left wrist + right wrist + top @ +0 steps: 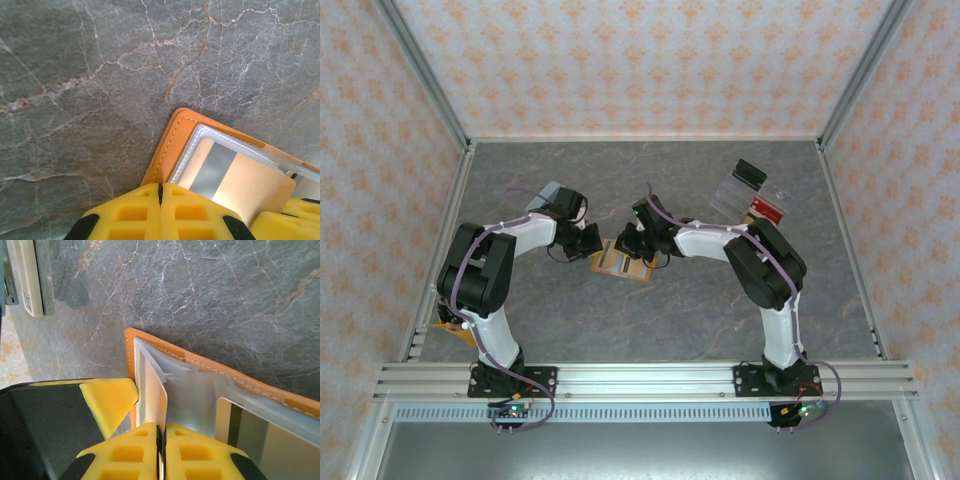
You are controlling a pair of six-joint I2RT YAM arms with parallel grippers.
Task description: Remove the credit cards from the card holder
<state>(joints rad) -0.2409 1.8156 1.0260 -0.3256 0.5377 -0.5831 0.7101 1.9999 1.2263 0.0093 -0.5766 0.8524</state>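
The orange card holder [620, 262] lies open mid-table between both grippers. My left gripper [161, 187] is shut, its tips resting on the holder's orange edge [167, 145]; one of its fingers [107, 399] is visible in the right wrist view. A pale credit card with a grey stripe [235, 175] sits in the see-through pocket. My right gripper [161, 429] is closing on another credit card [164, 397], which stands on edge, partly out of the lifted pocket [200, 390]. From above, the left gripper [594, 244] and right gripper [640, 248] flank the holder.
A clear plastic tray [745, 192] at the back right holds a black block [751, 173] and a red card [767, 210]. A pale-blue box [548, 196] lies behind the left gripper. An orange item [450, 328] sits by the left arm's base.
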